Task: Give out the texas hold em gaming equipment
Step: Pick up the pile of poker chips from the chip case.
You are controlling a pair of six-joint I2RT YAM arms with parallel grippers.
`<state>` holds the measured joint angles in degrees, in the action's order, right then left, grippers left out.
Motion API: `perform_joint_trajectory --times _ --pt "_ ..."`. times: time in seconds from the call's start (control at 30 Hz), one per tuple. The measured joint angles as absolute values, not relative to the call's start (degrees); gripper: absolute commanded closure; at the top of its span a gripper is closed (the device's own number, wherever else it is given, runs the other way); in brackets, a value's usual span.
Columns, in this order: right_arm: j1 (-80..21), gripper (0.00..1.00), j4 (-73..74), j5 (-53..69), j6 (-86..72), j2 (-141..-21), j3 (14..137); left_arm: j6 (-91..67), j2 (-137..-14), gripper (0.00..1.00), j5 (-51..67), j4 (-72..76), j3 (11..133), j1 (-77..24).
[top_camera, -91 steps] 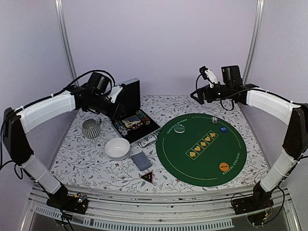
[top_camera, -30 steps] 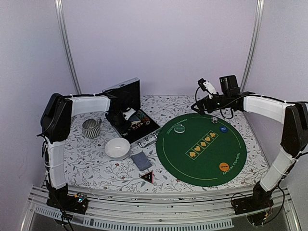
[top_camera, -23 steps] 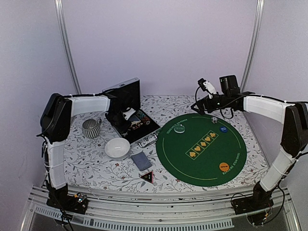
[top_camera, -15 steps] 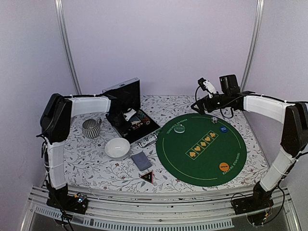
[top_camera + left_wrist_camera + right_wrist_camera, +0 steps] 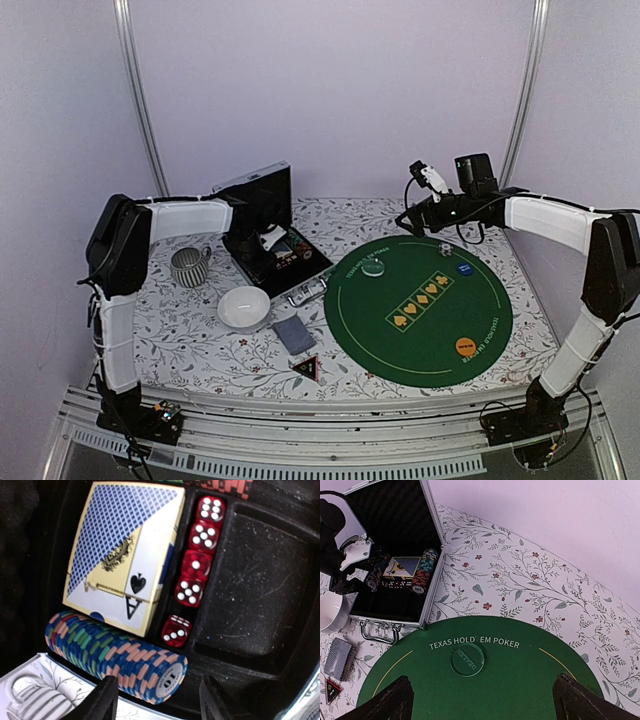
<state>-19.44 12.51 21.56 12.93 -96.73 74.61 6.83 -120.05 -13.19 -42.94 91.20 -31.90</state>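
An open black case [image 5: 290,262] holds a row of blue stripe-edged poker chips [image 5: 115,655], a card box [image 5: 125,555] and red dice [image 5: 195,565]. My left gripper [image 5: 160,705] is open low inside the case [image 5: 262,248], its fingers either side of the chip row's near end, not shut on it. My right gripper [image 5: 487,705] is open and empty, hovering over the far edge of the green mat [image 5: 420,310] above the clear dealer disc [image 5: 467,658]. A grey-blue card deck [image 5: 293,334] and a black triangle [image 5: 306,368] lie in front of the case. Blue [image 5: 463,268] and orange [image 5: 465,347] discs lie on the mat.
A white bowl [image 5: 244,308] stands in front of the case and a grey ribbed mug [image 5: 188,266] to its left. The case lid [image 5: 258,200] stands upright behind my left gripper. The case's metal handle [image 5: 377,632] points towards the mat.
Since three seconds ago my left arm has swung down and put its gripper into the case. In the last second it has barely moved. My right arm has lowered its gripper a little.
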Motion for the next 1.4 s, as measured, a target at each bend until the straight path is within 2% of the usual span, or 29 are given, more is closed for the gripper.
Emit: perform_joint_trajectory --times 0.7,1.13,1.23,1.4 --pt "-19.44 0.01 12.88 21.63 12.97 -96.75 74.61 5.63 -121.62 0.50 -13.34 -43.18 92.73 -31.42" --pt "-19.44 0.01 12.88 21.98 12.95 -96.77 74.61 4.36 -119.22 0.54 -14.02 -42.70 89.36 -32.42" --pt "-19.44 0.01 12.88 22.33 12.95 -96.79 74.61 4.32 -118.93 0.54 -14.13 -42.72 89.08 -32.60" --pt "-19.44 0.01 12.91 22.65 12.95 -96.84 74.61 4.40 -118.93 0.47 -14.74 -42.70 89.08 -32.62"
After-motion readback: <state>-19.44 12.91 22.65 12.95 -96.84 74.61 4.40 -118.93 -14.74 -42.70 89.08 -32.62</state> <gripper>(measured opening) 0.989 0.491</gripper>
